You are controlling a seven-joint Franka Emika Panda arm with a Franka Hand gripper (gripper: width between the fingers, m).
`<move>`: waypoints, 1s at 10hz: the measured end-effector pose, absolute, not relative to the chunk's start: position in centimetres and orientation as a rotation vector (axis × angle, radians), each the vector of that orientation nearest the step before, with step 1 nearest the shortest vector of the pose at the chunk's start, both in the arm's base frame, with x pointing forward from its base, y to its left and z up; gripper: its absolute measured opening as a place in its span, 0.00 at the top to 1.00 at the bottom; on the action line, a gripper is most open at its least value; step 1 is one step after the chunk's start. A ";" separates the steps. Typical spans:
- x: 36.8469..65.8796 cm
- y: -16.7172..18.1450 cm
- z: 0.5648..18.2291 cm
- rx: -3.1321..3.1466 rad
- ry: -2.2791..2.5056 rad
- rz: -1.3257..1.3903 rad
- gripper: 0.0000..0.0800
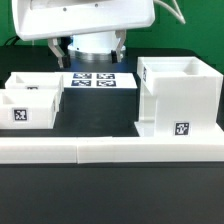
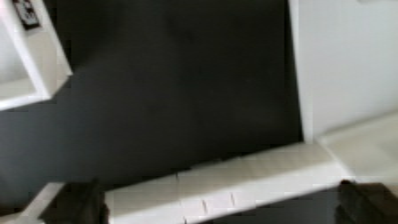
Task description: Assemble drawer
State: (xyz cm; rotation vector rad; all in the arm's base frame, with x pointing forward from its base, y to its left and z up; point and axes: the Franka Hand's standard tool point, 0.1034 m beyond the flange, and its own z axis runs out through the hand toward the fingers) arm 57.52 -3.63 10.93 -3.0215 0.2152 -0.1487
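Note:
The drawer's large white housing stands at the exterior view's right, with a tag on its front. Two small white trays sit at the left, one in front of the other. My gripper hangs high above the table's middle, well apart from all parts. In the wrist view my gripper is open wide and empty, with both dark fingertips at the frame edge. One tray and the housing show at opposite sides, with black table between.
The marker board lies flat at the back between trays and housing. Long low white border bars run along the front. A blurred white strip with thin seams lies between my fingertips in the wrist view.

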 end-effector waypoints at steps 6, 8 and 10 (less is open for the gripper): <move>53.3 -8.0 6.4 -3.129 0.044 -0.154 0.19; 53.3 -8.1 6.0 -3.131 0.010 -0.147 0.19; 53.3 -8.1 5.9 -3.131 0.009 -0.146 0.19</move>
